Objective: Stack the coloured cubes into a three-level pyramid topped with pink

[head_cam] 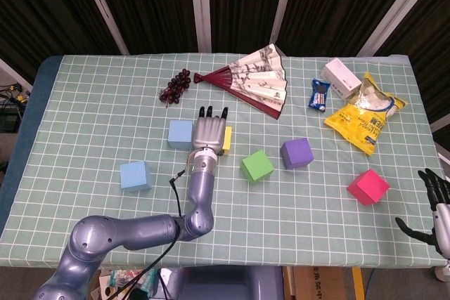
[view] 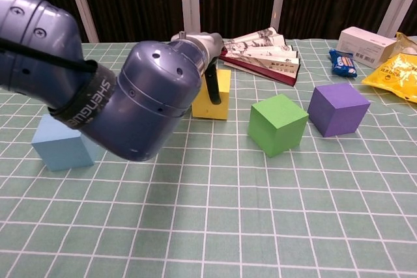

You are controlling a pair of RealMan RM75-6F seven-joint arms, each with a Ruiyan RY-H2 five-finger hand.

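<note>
The yellow cube (head_cam: 227, 139) was grasped by the left hand (head_cam: 209, 133) beside a blue cube (head_cam: 180, 133), while the right hand (head_cam: 437, 205) was held released, fingers spread.

We see the left robot hand (head_cam: 210, 133) wedged between a blue cube (head_cam: 180, 133) and the yellow cube (head_cam: 226, 139), so no room there. Open table (head_cam: 98, 103) lies ahead of the green cube (head_cam: 257, 166) and purple cube (head_cam: 297, 153); fan (head_cam: 253, 79) and grapes (head_cam: 176, 86) crowd behind.

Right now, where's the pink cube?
In the head view, the pink cube sits alone near the table's front right, right of the purple cube and below the yellow snack bag.
</note>
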